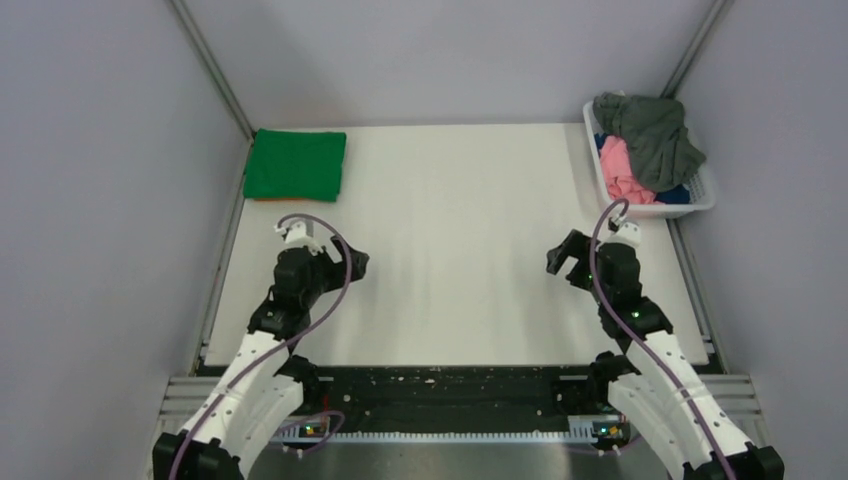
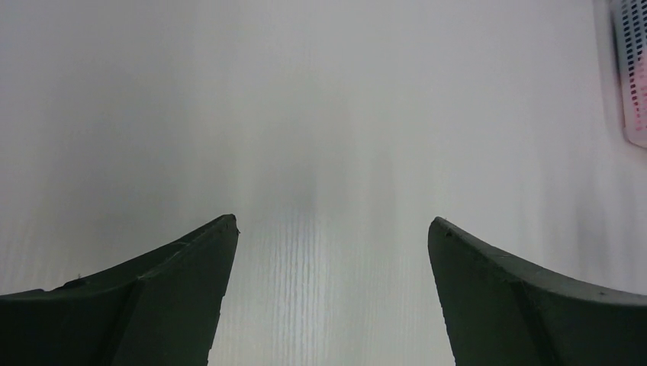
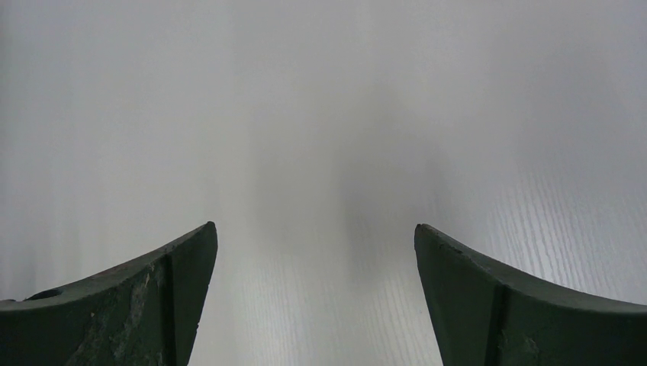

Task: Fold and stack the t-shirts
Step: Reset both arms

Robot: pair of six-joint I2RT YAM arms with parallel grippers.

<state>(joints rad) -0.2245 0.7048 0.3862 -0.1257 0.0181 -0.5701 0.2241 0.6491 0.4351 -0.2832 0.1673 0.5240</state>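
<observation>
Poised over the tabletop (image 1: 450,200) with left end effector (image 1: 357,262) and right end effector (image 1: 560,255) wide open, empty (basket (image 1: 706,190) holding grey tee (image 1: 655,135), pink tee (image 1: 620,170), blue tee (image 1: 675,193)).

Orange tee (image 1: 290,200) shows only a sliver under the green tee (image 1: 296,163) (blue tee (image 1: 677,193) mostly buried too).

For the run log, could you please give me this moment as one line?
left gripper: open, empty | right gripper: open, empty | green t-shirt: folded, far-left corner | basket: grey t-shirt, pink t-shirt crumpled inside
</observation>
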